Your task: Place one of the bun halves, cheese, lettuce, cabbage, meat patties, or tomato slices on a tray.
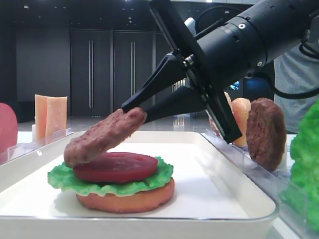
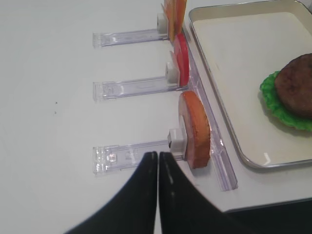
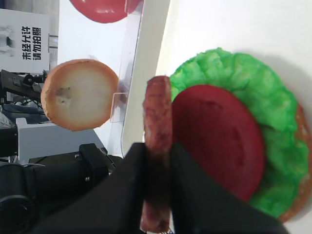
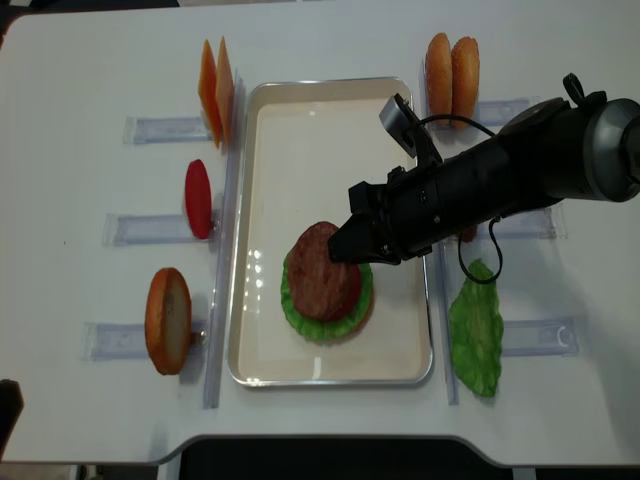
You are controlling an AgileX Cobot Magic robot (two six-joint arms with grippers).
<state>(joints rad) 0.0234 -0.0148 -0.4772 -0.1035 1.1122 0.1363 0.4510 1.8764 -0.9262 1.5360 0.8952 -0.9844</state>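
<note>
My right gripper [image 1: 142,112] pinches a meat patty [image 1: 102,135], tilted, low edge over the tomato slice [image 1: 115,167] stacked on lettuce [image 1: 62,178] and bun half [image 1: 127,200] in the white tray [image 1: 239,174]. My left gripper [image 2: 157,158] hangs clenched, empty, over the white table [image 2: 48,97]. Dark doors [image 1: 99,74] stand behind.

A broad white tabletop [image 4: 80,420] fills the overhead view, its near edge rounding off above a dark floor. Beyond the far edge the room is dim: a dark wall with tall double doors [image 1: 112,72] bearing long vertical handles, and small ceiling lights [image 1: 130,19] glinting overhead. A white sign with black Chinese characters [image 3: 28,41] stands off one side.
</note>
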